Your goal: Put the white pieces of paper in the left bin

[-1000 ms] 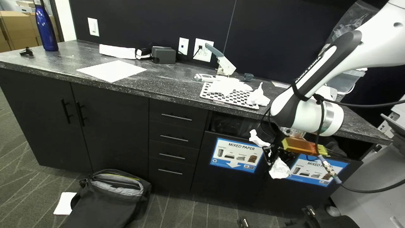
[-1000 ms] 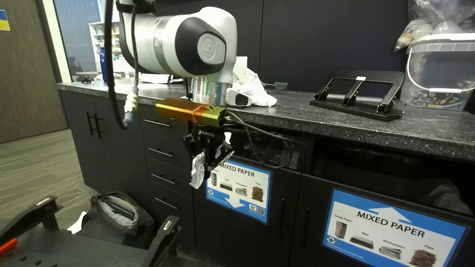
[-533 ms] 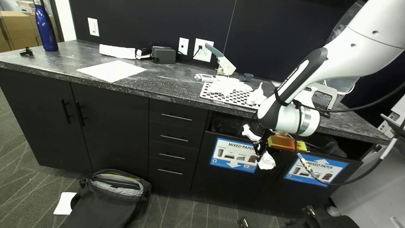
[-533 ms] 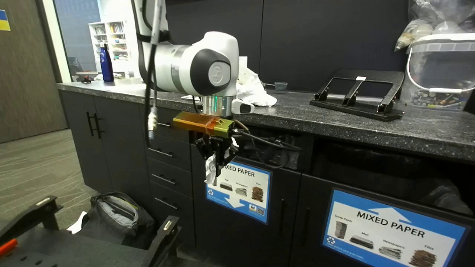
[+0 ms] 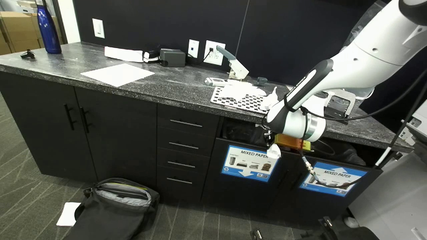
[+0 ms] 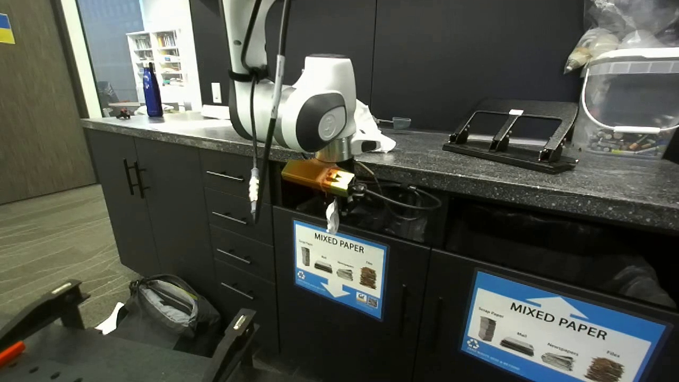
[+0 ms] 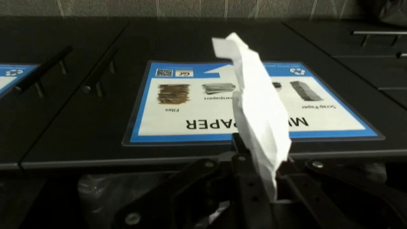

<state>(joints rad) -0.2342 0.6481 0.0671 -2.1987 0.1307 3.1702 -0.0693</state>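
White paper (image 7: pixel 264 117) and the hand (image 7: pixel 262 152) gripping it have moved to the top front of the left bin (image 6: pixel 360 334); whether it hangs inside or out is unclear, but release seems near.

A blue-and-white label (image 6: pixel 340 271) headed "MIXED PAPER" fronted the left bin (image 6: pixel 339 342), and a matching label (image 6: pixel 563 330) fronted the neighboring bin (image 5: pixel 317 208), in both exterior views. Each listed "Scrap Paper," "Mail," "Newspapers" and "Files" above small pictures (image 6: pixel 517 346) and bore a recycling symbol (image 6: pixel 472 345); a white arrow (image 6: pixel 335 289) pointed down on the left bin's label and up on its neighbor's. In the wrist view, the left bin's label stood upside down, part of its heading hidden, with a QR code (image 7: pixel 164 72) and a badge (image 7: pixel 184 73) reading "Cal." Lettering (image 5: pixel 301 82) on the robot arm (image 5: pixel 358 71) was too small to read.
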